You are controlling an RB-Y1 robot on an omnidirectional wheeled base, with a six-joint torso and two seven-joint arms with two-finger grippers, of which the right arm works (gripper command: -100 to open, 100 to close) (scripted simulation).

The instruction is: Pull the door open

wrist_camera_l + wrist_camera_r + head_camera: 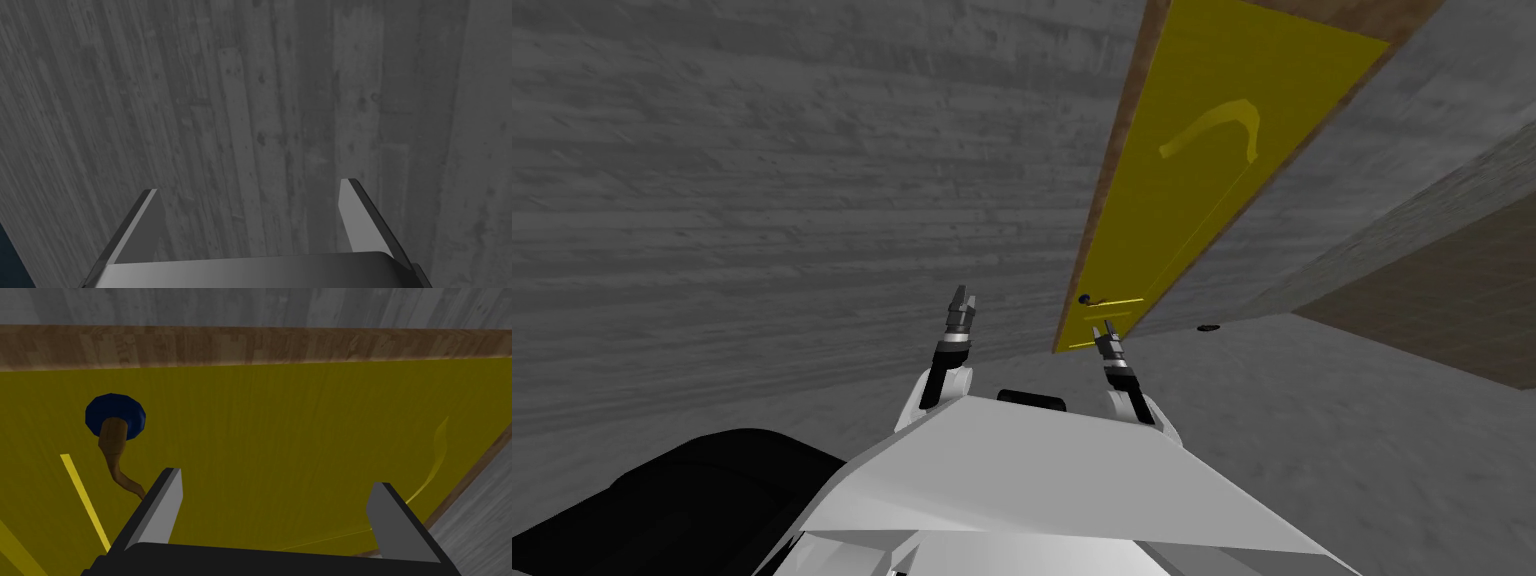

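At one o'clock, my right claw (276,480) stands apart beside the curved brown handle (115,455) of the flat yellow door (300,428); left claw (250,186) apart.

The yellow door (1202,150) is seen from the head, steeply, and from the right wrist, closely, facing it.
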